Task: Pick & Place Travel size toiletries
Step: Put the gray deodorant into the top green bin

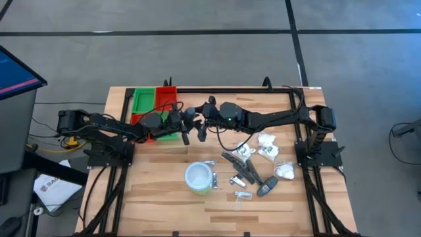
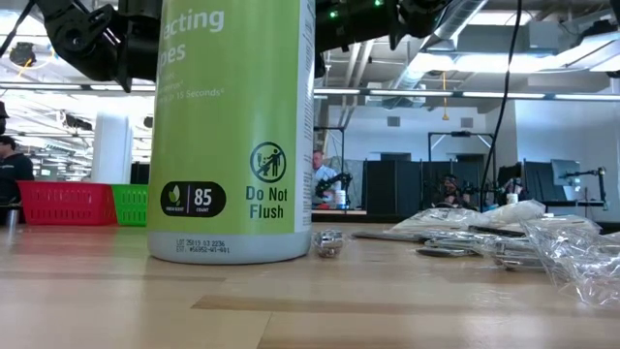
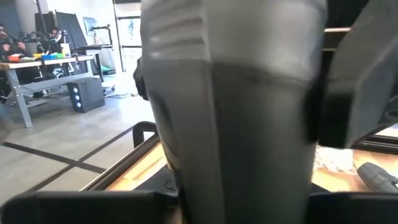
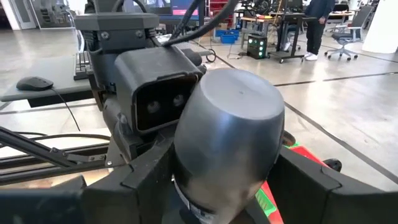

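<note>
1. Toiletries [image 1: 253, 168] mostly sit loose at the table's [image 1: 164, 210] near right, beside the white tub [image 1: 199, 178] (not a task item).
2. Mid-air handover, I judge: a grey oval piece [image 4: 227, 134] sits between both grippers.
3. Right gripper [image 1: 199, 131] spread around it; left gripper [image 1: 186, 128]: can't tell its grip.
4. Far tray [image 1: 146, 99]: I see nothing placed. Nearly all left.

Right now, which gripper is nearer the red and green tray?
Left. The left gripper sits just off the tray's right edge; the right gripper is beside it, farther toward the table's middle.
</note>
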### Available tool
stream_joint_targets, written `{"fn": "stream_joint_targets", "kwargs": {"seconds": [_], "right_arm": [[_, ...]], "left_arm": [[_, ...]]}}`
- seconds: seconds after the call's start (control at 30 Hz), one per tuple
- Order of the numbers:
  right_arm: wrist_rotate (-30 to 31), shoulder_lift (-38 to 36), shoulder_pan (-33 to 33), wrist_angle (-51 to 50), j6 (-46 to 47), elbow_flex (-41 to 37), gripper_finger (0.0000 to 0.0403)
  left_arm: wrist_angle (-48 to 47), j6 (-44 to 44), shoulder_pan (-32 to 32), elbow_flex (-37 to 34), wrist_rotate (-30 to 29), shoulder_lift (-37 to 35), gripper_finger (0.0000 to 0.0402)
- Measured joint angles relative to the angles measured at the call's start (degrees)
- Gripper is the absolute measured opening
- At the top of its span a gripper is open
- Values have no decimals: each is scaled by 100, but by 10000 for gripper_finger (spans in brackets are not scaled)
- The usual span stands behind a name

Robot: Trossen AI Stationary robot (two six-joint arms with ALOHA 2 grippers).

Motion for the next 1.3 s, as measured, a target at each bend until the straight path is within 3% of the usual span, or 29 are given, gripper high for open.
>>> {"fn": "stream_joint_targets", "kwargs": {"seconds": [0.7,0.93,1.13,1.3], "right_arm": [[0,-7,0,-92,-185,11,230],[36,-348,-14,-370,-428,-31,230],[63,-603,-17,-955,-494,-14,230],[37,-627,-77,-1100,-520,-17,230]], "left_arm": [[-286,46,-2,-11,-197,-241,79],[-184,2,-2,-1,-257,-286,76],[-233,121,-9,0,-237,-392,3],[-237,284,-7,0,-238,-716,2]]}}
